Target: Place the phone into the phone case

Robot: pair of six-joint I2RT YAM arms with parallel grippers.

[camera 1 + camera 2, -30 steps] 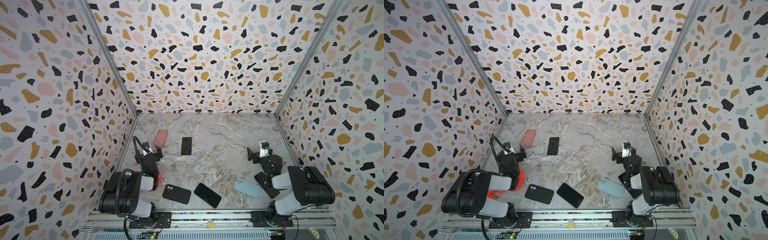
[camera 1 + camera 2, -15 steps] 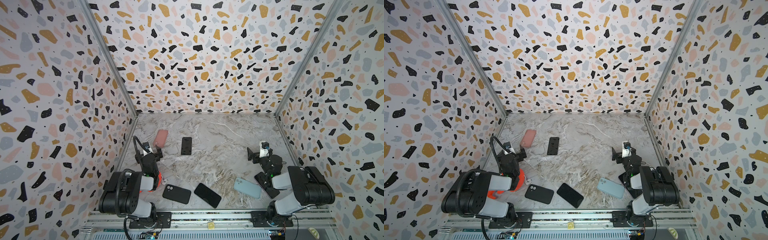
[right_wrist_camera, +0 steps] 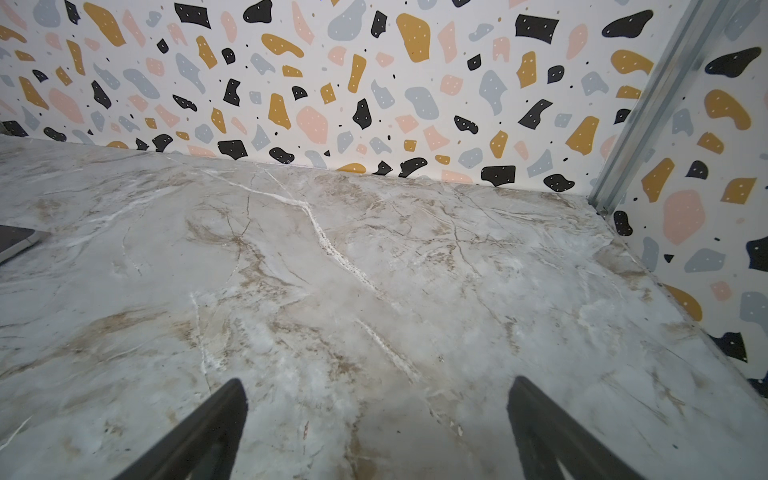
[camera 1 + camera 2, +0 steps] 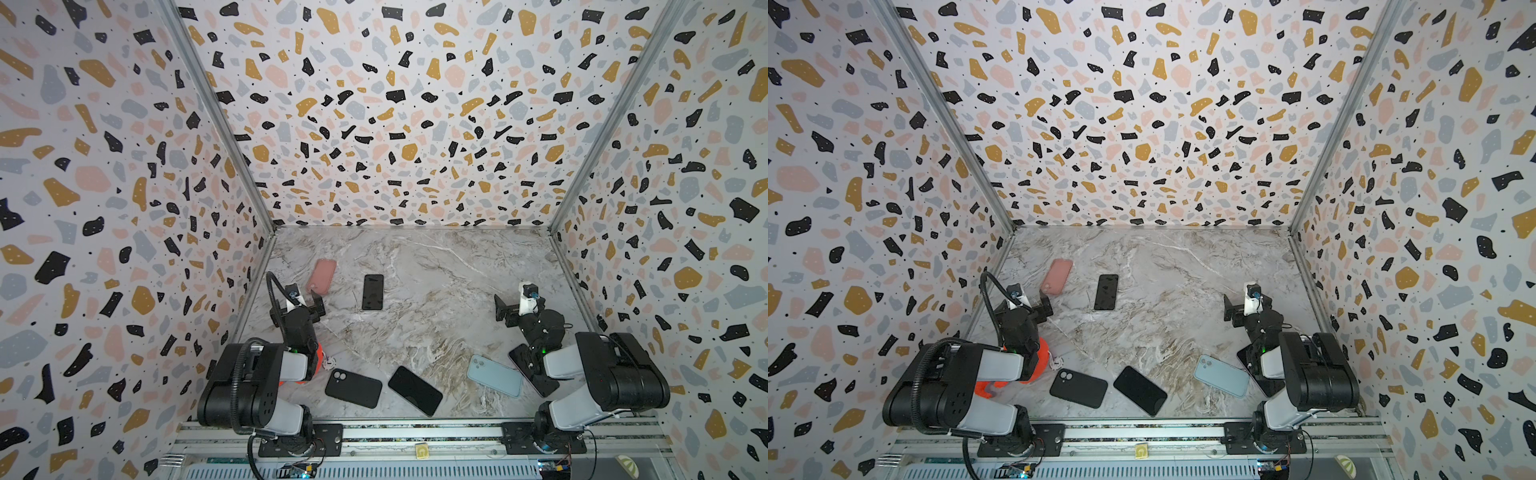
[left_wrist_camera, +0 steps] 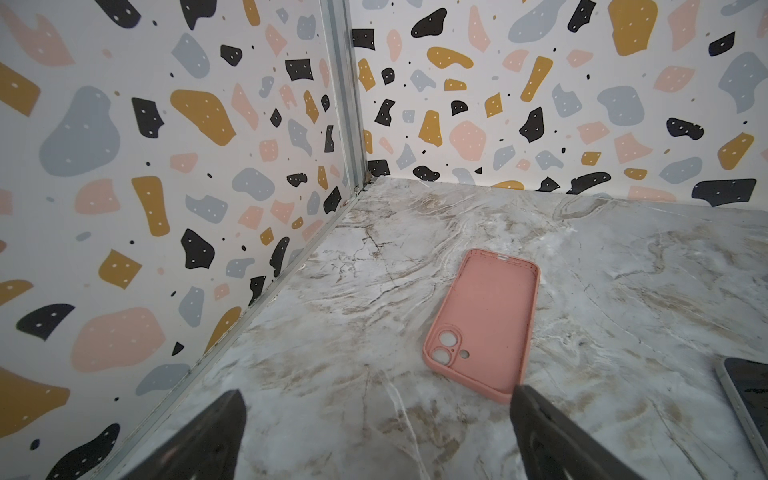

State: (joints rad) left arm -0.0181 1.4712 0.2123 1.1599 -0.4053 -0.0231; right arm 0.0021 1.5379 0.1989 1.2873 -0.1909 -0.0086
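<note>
Two grippers show in both top views, each with its jaws spread wide and holding nothing. The left gripper hovers at the left side of the marble table; the right gripper hovers at the right, over bare marble. The pink phone case lies just beyond the left gripper, long axis running near to far, leaning slightly right. The black phone lies just right of the case, screen up, long axis also near to far.

Left wrist view: the pink case lies hollow side up, camera cutout nearest the gripper, and one fingertip overlaps its near corner; contact I cannot tell.

Right wrist view: the right gripper's fingers frame empty marble
</note>
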